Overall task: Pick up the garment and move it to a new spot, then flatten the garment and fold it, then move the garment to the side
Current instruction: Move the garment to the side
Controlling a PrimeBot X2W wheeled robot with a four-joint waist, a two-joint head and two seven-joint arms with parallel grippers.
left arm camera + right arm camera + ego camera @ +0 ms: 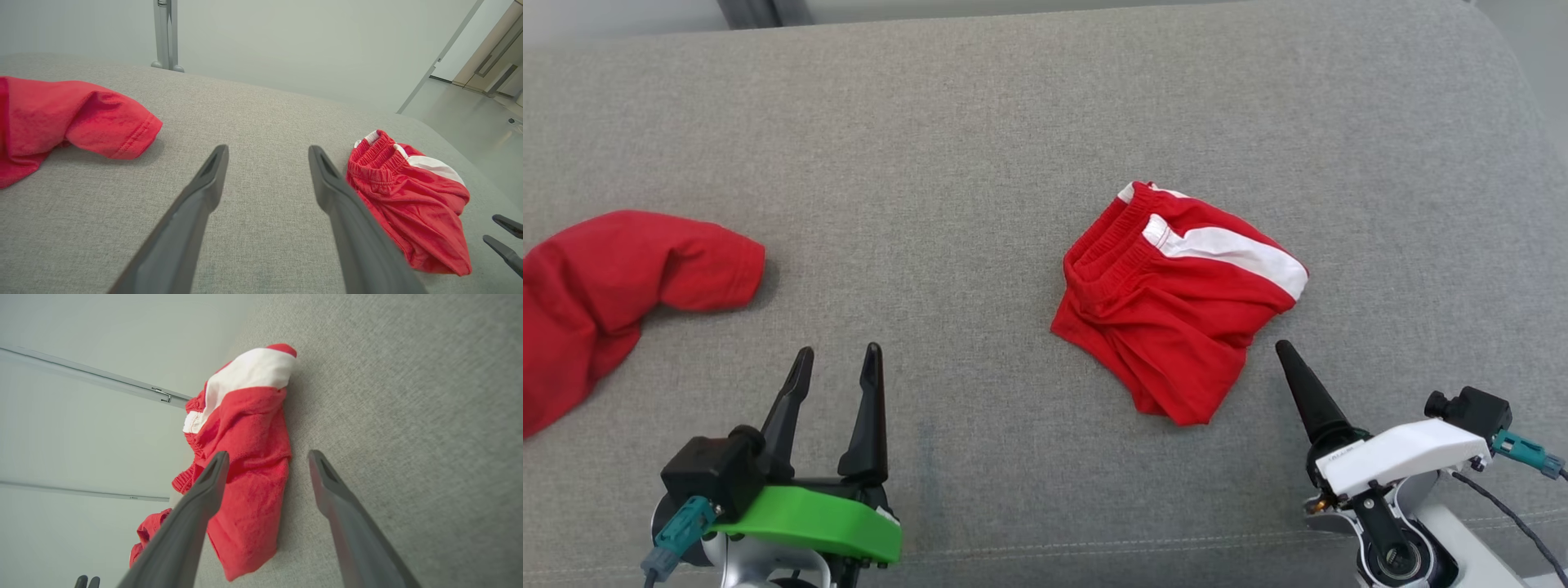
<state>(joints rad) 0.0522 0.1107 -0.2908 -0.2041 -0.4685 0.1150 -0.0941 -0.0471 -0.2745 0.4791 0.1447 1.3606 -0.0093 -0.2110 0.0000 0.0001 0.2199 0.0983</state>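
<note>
The garment [1176, 302] lies crumpled in a small heap at the middle of the grey couch seat: red cloth with a white panel [1233, 249] and a gathered red edge; no lettering shows. It also lies right of my left fingers as the garment [412, 196] and ahead of my right ones as the garment [245, 457]. My left gripper [839, 351] hovers open and empty near the front edge, well left of the heap. My right gripper [1286, 349] stands just off the heap's lower right corner, seen side-on; the right gripper [267, 454] is open, with its left finger over the cloth's edge.
A second, plain red garment [613, 286] with a hemmed sleeve lies at the far left of the grey couch seat [980, 147]. The seat's seamed front edge [1094, 547] runs just past my wrists. Beyond the back edge stand a metal post [165, 34] and a pale floor.
</note>
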